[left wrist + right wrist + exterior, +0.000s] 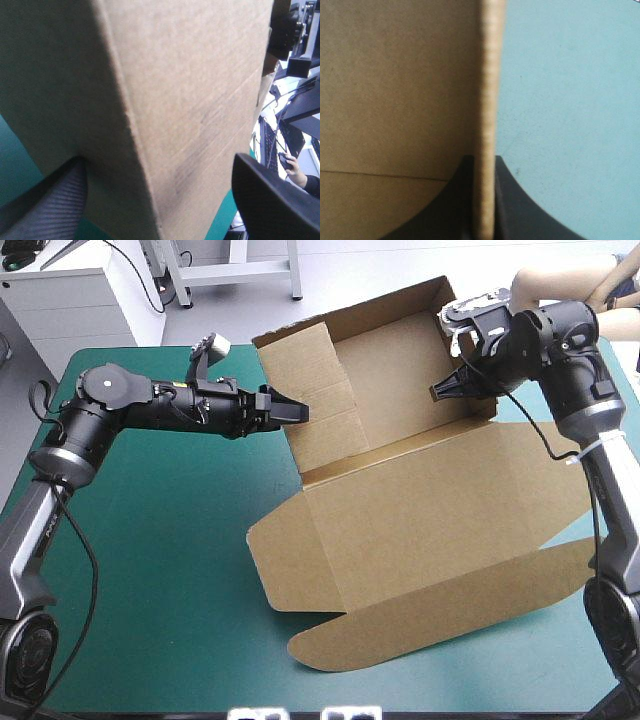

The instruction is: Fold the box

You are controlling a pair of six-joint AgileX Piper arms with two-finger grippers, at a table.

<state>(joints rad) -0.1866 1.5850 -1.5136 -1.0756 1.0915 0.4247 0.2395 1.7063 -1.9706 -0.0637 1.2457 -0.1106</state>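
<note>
The brown box [420,510] lies partly formed on the teal-green cover [150,570]. Its far walls stand up and its lid with a curved flap lies flat toward the front. My left gripper [297,412] presses against the outside of the left wall. In the left wrist view that gripper [156,162] is open, with a folded corner of the box [190,100] between its spread fingers. My right gripper [447,390] is shut on the top edge of the right wall. The right wrist view shows this gripper [484,160] pinching the board's edge [487,75].
Bare teal-green cover spreads across the left and front left of the table. The lid's curved flap [400,625] reaches close to the front edge. A strip of cover [570,100] shows beyond the right wall.
</note>
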